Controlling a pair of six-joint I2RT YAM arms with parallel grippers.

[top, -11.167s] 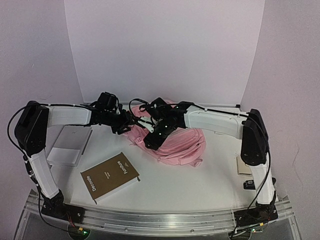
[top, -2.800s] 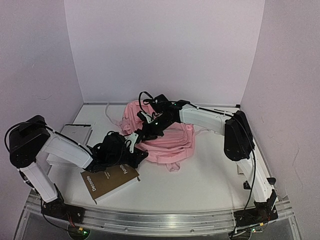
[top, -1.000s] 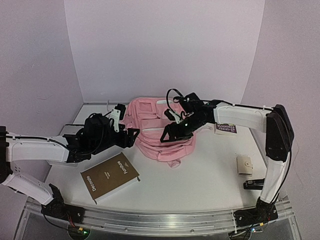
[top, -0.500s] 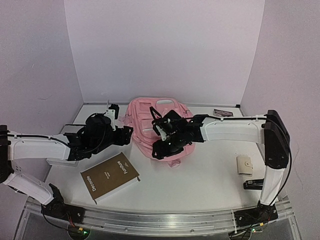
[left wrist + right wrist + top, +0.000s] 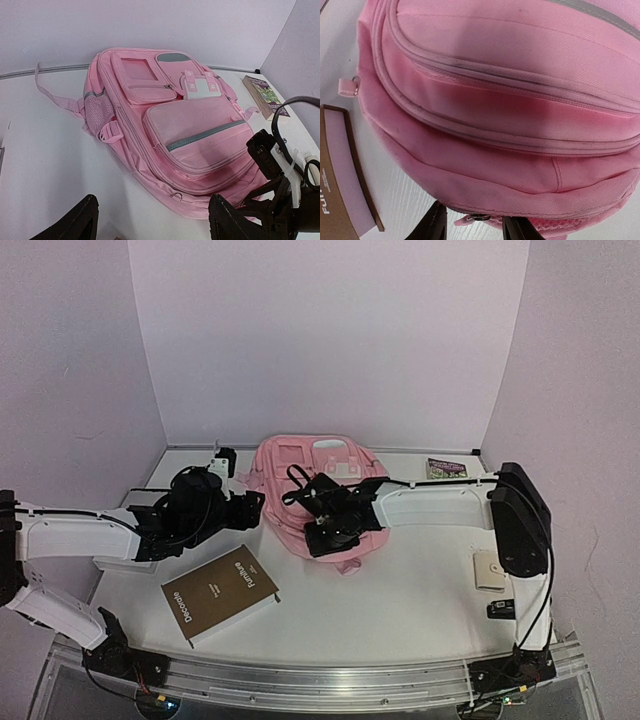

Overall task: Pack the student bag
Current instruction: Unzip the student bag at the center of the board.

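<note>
White tabletop: pink student bag lies flat just ahead of the left gripper, which gapes wide and empty. Right gripper is half open, the bag's zipper pull between its fingers, not pinched yet.

Overhead looks down; close wrist views share the student bag.
</note>
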